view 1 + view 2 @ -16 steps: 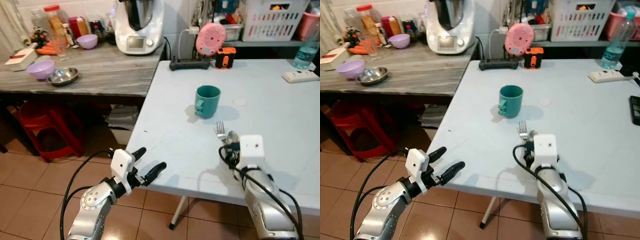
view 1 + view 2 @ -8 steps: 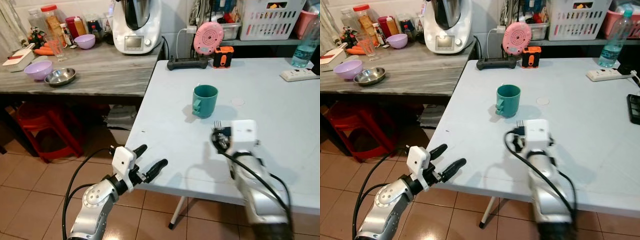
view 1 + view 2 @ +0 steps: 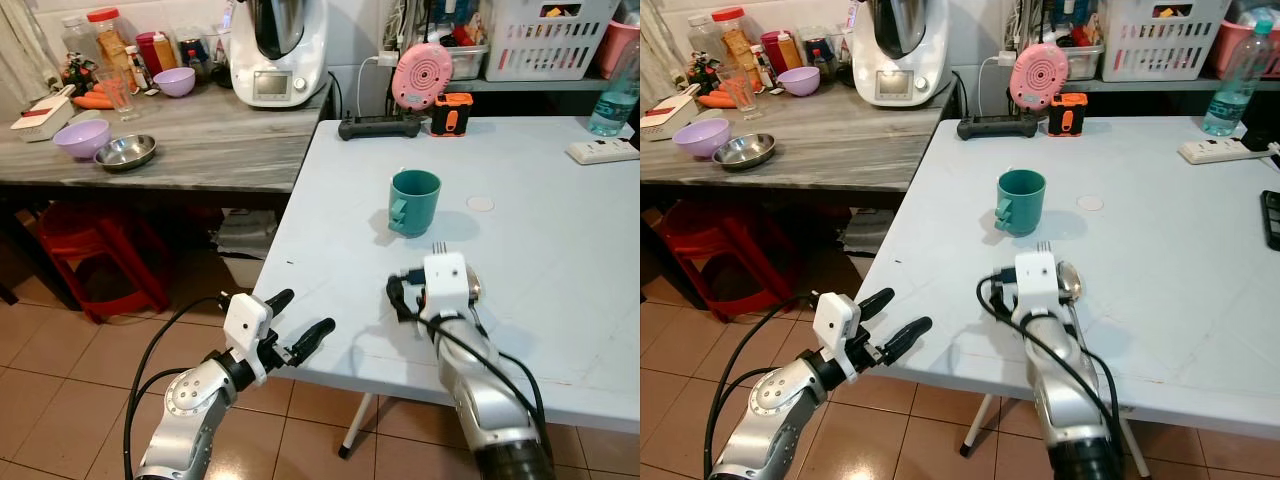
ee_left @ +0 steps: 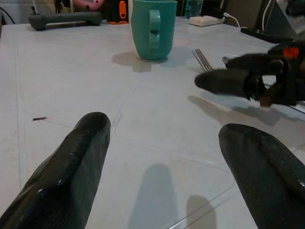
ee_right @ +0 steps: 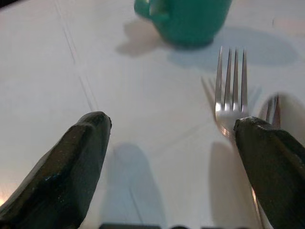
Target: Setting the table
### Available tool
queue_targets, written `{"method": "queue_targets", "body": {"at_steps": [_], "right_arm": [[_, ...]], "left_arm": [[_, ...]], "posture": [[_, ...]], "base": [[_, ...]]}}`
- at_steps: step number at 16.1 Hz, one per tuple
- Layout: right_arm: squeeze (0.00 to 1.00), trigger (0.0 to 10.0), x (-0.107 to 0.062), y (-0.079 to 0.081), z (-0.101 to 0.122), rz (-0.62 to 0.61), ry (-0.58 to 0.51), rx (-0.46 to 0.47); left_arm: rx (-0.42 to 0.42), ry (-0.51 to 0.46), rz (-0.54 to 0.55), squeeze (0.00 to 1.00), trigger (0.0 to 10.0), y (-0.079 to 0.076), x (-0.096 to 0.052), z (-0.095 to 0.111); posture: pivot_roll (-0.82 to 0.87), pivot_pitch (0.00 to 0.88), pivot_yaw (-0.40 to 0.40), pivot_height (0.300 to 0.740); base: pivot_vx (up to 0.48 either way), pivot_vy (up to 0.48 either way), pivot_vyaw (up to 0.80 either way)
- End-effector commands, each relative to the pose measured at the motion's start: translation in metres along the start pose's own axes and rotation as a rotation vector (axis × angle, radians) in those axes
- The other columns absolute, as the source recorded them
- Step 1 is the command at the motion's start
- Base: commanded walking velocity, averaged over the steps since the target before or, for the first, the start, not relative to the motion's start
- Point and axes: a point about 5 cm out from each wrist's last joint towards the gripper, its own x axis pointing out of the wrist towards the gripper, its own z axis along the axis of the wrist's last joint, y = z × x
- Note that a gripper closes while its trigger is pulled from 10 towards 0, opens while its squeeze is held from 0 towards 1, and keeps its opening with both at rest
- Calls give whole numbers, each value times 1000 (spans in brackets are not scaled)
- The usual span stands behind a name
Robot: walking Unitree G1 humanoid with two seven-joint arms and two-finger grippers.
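Note:
A teal mug [image 3: 414, 200] stands mid-table on the pale blue table [image 3: 560, 250], its handle towards the front-left. Just in front of it lie a fork [image 5: 231, 95] and a spoon [image 3: 468, 285], side by side. My right gripper [image 5: 171, 126] hovers low over the table, open, with the fork's tines by one finger [image 5: 271, 162] and bare table between the fingers. My left gripper [image 3: 305, 313] is open at the table's front-left edge and holds nothing.
A grey counter [image 3: 220, 150] to the left carries a purple bowl [image 3: 80, 138], a steel bowl [image 3: 125, 152] and a kitchen machine [image 3: 278, 50]. A black game controller [image 3: 380, 128], a pink device [image 3: 420, 75] and a water bottle [image 3: 612, 95] line the table's back. A red stool [image 3: 95, 255] stands underneath the counter.
My right arm has swung left across the fork and spoon, so the spoon now lies uncovered to its right. The left arm has stayed put.

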Motion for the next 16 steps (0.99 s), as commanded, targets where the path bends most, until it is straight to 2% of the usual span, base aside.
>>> {"method": "queue_targets", "body": {"at_steps": [1, 3, 4, 6, 10, 13, 16], "right_arm": [[98, 10000, -1, 6, -3, 22, 20, -11], [67, 10000, -6, 6, -10, 20, 49, 15], [0, 10000, -9, 6, -14, 24, 57, 22], [0, 10000, -11, 3, -17, 13, 64, 29], [0, 10000, -10, -8, -6, -21, 0, 70], [0, 10000, -6, -4, -6, -4, -4, 88], [0, 10000, 4, 11, 2, 47, -19, 119]], "left_arm": [[16, 8, 16, 0, 10000, 3, -3, 2], [16, 11, 11, 0, 10000, 2, -2, 2], [16, 12, 9, 0, 10000, 2, -2, 2], [17, 11, 4, 0, 10000, 2, -2, 2], [16, 13, -6, 0, 10000, 2, 0, 3], [18, 14, -7, 0, 10000, 3, 0, 3], [20, 14, -8, 0, 10000, 4, 0, 4]], "posture": [[-140, 0, 96, 740], [-142, 0, 97, 740], [-145, 0, 99, 740], [-149, 0, 103, 740], [-154, 0, 111, 740], [-153, 0, 114, 740], [-146, 0, 112, 740]], "base": [[0, 0, 0], [0, 0, 0], [0, 0, 0], [0, 0, 0], [0, 0, 0], [0, 0, 0], [0, 0, 0]]}}
